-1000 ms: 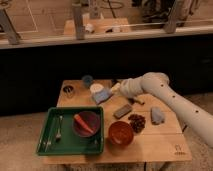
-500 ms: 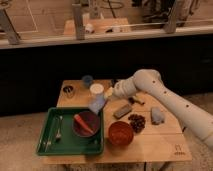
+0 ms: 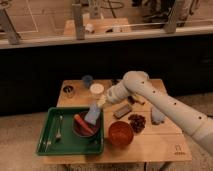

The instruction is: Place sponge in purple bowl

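Wooden table (image 3: 150, 145): fingers (image 3: 101, 101) release sponge (image 3: 92, 114) over purple bowl (image 3: 85, 127) in green tray (image 3: 47, 137); orange bowl (image 3: 121, 133) beside.

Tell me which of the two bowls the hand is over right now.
The dark purple bowl inside the green tray; the hand hangs over it with the sponge. The orange bowl stands apart on the bare table.

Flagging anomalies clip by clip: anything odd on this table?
The purple bowl in the green tray already holds an orange stick-like item, and the sponge under the gripper hangs tilted over it.
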You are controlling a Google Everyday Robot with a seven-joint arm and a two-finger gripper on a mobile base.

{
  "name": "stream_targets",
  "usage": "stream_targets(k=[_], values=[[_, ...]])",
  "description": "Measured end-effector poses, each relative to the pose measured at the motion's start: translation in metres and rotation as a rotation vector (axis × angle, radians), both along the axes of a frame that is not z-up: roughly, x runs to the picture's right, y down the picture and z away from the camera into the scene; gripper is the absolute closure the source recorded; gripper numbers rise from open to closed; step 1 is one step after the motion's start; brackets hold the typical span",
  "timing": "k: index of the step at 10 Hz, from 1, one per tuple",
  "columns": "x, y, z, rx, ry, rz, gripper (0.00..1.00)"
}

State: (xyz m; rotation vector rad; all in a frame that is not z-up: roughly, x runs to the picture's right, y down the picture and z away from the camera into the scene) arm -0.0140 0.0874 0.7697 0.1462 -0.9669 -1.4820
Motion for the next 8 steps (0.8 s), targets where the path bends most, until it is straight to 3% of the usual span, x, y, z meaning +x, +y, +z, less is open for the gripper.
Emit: stream_targets(k=[3, 5, 8], values=[[-0.007, 0.008, 0.007, -0.005, 0.023, -0.034, 0.41], [-0.006, 0.007, 0.011, -0.022, 0.069, 0.004, 0.22], [-0.002, 0.004, 0.015, -0.071, 0.097, 0.077, 0.20]])
